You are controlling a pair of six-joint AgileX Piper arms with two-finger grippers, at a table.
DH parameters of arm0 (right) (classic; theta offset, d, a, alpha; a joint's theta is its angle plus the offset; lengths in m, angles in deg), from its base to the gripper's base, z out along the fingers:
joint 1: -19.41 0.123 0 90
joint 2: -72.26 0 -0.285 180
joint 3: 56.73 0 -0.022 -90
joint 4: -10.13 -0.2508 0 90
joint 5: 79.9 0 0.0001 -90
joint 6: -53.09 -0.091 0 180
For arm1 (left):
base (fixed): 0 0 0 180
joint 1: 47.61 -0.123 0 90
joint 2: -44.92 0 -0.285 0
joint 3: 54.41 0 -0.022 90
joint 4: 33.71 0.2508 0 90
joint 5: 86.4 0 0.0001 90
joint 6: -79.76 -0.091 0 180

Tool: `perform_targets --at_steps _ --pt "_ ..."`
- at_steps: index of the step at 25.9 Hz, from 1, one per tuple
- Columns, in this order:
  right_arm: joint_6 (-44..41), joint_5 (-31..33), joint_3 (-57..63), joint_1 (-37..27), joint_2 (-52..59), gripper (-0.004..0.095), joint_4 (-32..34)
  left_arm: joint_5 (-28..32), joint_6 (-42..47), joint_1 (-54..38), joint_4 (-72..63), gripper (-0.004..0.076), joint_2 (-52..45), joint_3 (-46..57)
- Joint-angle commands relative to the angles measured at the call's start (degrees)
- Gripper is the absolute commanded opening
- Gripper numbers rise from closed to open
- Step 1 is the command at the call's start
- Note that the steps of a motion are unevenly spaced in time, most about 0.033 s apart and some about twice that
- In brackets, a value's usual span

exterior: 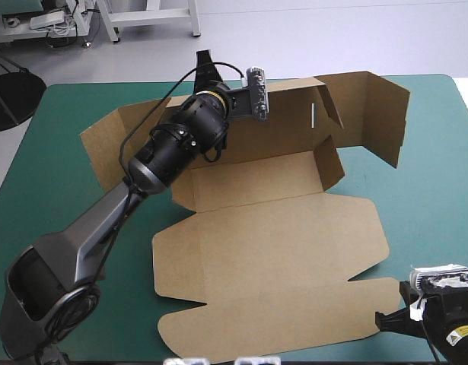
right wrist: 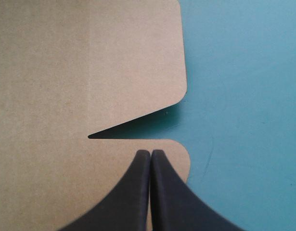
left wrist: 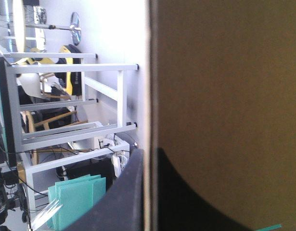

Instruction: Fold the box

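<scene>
A robot lab; teal-green work table (exterior: 58, 137); white metal frames (left wrist: 122, 96) beyond.

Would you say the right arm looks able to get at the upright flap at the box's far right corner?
Probably yes: the right pincer is shut over the box's near right corner, and only teal-green table lies between it and that flap.

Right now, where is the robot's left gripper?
In the high view, the left gripper is at the far side of the table, shut on the raised back wall of the box.
</scene>
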State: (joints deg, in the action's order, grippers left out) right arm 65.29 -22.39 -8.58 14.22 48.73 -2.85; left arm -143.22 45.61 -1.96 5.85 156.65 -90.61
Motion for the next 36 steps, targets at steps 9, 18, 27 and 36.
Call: perform_targets --at_steps 9,18,27,36 --pt "0.5 -3.5 -1.4 0.1 -1.0 -0.0013 -0.9 5.4 9.2 7.1 6.9 -0.0009 -3.7 0.8" --pt "0.5 -3.5 -1.4 0.1 -1.0 -0.0013 -0.9 7.5 25.6 9.5 21.1 -0.0009 -4.7 12.4" --pt "0.5 -3.9 -3.4 0.1 -2.8 -0.0013 -0.6 9.6 45.7 14.7 37.5 -0.0009 -9.9 29.8" --pt "0.5 -3.2 -21.4 0.1 -17.5 -0.0013 -1.2 11.2 57.6 16.7 51.1 -0.0009 -10.0 41.9"
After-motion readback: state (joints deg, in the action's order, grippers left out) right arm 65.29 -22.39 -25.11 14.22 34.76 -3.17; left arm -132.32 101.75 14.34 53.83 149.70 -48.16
